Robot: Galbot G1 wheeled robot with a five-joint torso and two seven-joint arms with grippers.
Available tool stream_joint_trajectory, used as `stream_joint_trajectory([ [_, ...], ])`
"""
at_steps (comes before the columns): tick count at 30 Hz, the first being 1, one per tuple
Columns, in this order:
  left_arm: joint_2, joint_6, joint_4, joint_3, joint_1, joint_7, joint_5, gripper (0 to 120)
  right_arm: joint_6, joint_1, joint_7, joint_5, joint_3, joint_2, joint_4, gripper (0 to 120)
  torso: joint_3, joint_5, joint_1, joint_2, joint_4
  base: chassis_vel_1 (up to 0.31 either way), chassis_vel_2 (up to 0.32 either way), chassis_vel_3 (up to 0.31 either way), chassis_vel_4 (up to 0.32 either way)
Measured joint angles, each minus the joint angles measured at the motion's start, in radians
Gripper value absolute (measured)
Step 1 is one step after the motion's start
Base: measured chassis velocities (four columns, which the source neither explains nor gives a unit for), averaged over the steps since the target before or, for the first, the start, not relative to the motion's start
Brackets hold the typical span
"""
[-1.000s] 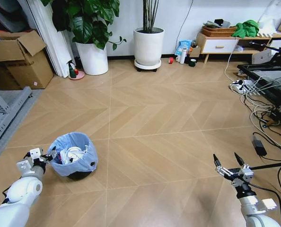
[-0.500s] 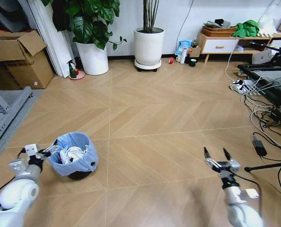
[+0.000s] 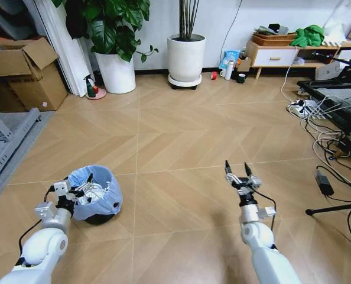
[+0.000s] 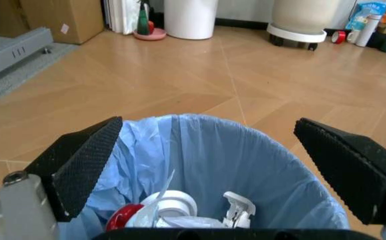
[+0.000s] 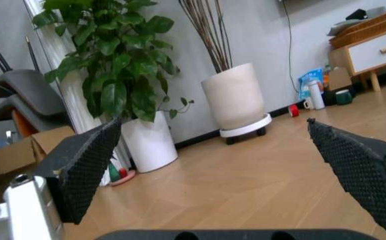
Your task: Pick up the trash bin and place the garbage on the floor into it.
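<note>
While the head view hides its depths, trash bin point(image 4: 260, 165) between spread left pincer point(image 4: 213, 165) fingers.

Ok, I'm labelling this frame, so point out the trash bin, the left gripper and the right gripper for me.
trash bin point(image 3: 106, 201): head view, on the blue bag folded over its rim.
left gripper point(image 3: 81, 188): head view, midway between its open fingertips at the bin's rim.
right gripper point(image 3: 237, 167): head view, midway between its open fingertips above the floor.
</note>
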Motion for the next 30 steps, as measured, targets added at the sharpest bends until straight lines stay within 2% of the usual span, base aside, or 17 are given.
stream_joint_trajectory([
  [30, 0.002, 0.004, 0.002, 0.0, -0.001, -0.002, -0.003, 100, 0.0, -0.008, -0.001, -0.005, 0.004, -0.002, 0.005, 100, 0.0, 0.0002, 0.0, 0.0, 0.0, 0.0, 0.0, 0.0, 0.0],
])
